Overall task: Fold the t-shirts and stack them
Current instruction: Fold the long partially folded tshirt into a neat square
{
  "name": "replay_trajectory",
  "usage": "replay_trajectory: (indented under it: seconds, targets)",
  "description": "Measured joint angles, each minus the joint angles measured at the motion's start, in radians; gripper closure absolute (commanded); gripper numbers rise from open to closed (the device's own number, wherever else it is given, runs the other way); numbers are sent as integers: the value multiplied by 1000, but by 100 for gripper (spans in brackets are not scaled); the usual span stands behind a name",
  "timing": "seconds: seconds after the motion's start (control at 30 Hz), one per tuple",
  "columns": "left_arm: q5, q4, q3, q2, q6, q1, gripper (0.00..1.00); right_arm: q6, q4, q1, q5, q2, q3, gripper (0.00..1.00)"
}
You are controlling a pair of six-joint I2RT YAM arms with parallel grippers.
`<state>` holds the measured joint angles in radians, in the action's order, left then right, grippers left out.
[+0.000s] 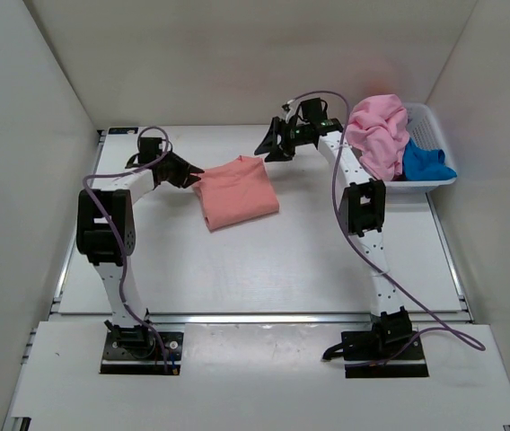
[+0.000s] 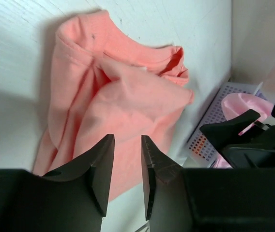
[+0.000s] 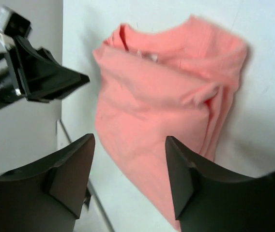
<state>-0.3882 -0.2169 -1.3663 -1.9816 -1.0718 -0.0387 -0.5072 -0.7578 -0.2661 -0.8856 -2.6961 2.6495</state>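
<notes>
L arm bent at elbow, forearm angled in toward ctr, L tool (image 1: 192,175) at far-left corner of salmon shirt (image 1: 235,191); jaws a narrow gap apart, nothing between them (wrist view shows cloth below, not pinched). R arm stretched fwd, wrist turned left, R tool (image 1: 271,148) just off the shirt's far-right corner, jaws wide, empty. Shirt lies folded on counter (image 1: 309,260) between both tools. Other 2: pink shirt (image 1: 376,135) + blue shirt (image 1: 426,162) heaped in white basket (image 1: 427,115), far right
</notes>
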Motion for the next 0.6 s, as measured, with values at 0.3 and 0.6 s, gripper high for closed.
replay_trajectory:
  seconds: [0.3,0.6]
  targets:
    - [-23,247,156,49,-80,58,60,67,27,21,132,29,134,37]
    - [65,211,169,148,58,6,57,210,-155,60,214,123,135,39]
